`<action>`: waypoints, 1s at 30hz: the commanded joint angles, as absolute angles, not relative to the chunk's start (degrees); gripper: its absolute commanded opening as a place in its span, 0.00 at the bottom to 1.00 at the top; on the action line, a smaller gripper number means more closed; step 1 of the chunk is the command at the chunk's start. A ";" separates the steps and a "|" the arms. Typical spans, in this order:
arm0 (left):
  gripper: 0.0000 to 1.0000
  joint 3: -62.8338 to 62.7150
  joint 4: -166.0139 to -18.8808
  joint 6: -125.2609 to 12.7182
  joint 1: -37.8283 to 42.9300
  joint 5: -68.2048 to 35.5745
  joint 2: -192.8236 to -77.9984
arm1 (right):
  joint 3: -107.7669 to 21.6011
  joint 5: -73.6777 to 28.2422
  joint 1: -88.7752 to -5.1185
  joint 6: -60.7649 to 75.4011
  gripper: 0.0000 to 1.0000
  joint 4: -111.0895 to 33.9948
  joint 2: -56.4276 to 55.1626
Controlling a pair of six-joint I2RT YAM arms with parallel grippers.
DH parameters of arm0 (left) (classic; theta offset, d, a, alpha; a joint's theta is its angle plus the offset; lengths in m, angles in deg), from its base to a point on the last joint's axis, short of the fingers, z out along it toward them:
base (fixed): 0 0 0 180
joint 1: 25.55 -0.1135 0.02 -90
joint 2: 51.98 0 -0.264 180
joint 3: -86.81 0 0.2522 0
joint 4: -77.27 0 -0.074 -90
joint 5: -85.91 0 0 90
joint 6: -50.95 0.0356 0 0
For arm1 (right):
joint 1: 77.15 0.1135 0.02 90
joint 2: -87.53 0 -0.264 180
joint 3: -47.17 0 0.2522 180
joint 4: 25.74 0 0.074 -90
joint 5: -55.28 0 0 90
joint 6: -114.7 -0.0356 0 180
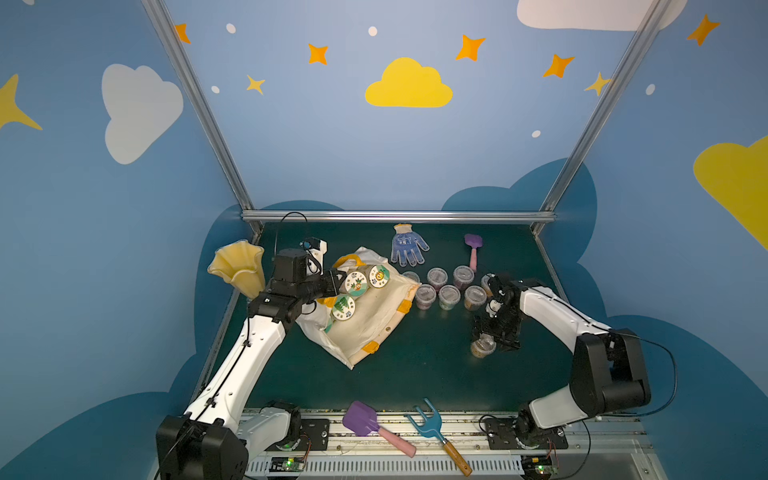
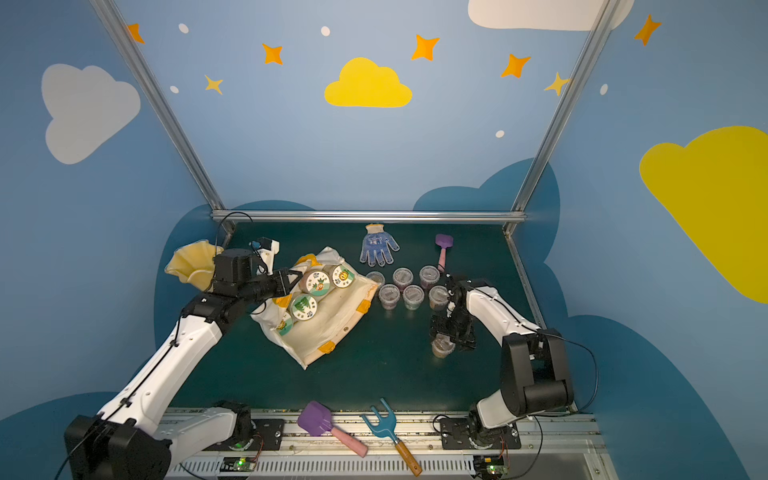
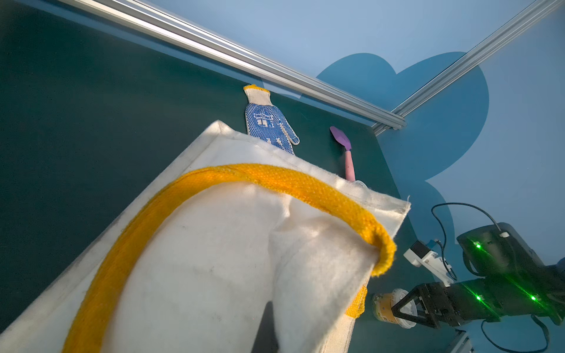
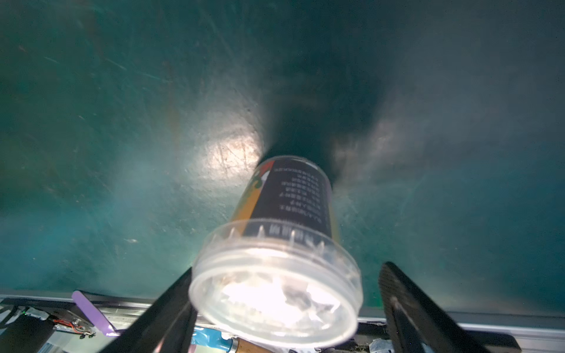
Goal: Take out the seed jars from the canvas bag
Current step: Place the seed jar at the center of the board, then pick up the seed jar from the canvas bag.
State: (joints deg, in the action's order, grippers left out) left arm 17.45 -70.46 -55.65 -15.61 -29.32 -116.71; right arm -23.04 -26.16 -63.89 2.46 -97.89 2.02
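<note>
1. The small seed cup (image 4: 275, 275) wears a dark label (image 4: 299, 195) with rows of fine pale print beside an orange-yellow band; the print is too small to read.
2. The large seed jars (image 1: 356, 281) have white-green lids with pictures: a yellow flower, a green tree and an orange plant. The writing around them cannot be read.
3. The blue-dotted glove (image 3: 269, 125) carries a white printed logo that I cannot make out.
4. The right claw (image 4: 289, 269) is released, its jaws spread wide to either side of the small seed cup. One finger lies against the lid rim and the other stands clear.
5. That cup stands on the green surface (image 1: 415, 365), well apart from the canvas bag (image 1: 374, 328).
6. The left claw (image 1: 334, 282) is clenched on the bag's rim beside the orange-yellow handle (image 3: 275, 180).
7. The large seed jars lie inside the open bag, and a cluster of small seed cups (image 1: 449, 296) stands just beside it.
</note>
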 commanded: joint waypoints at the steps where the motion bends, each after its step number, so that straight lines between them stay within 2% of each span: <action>1: 0.05 17.23 -71.65 -55.58 -15.44 -30.61 -115.81 | -26.07 -27.60 -63.84 2.43 0.88 -99.35 6.16; 10: 0.05 16.80 -71.55 -55.57 -15.44 -30.76 -116.33 | -28.51 -29.47 -59.49 2.22 0.88 -102.97 12.20; 16: 0.05 16.71 -71.36 -55.52 -15.44 -30.88 -116.30 | -32.38 -34.12 -45.53 0.70 0.86 -99.29 16.15; 23: 0.05 16.80 -71.49 -56.13 -15.44 -31.68 -115.85 | -38.52 -32.41 -31.33 -0.13 0.85 -85.73 15.91; 30: 0.05 16.89 -71.94 -57.57 -15.44 -31.66 -116.19 | -40.11 -34.89 -19.25 -4.92 0.85 -63.97 6.35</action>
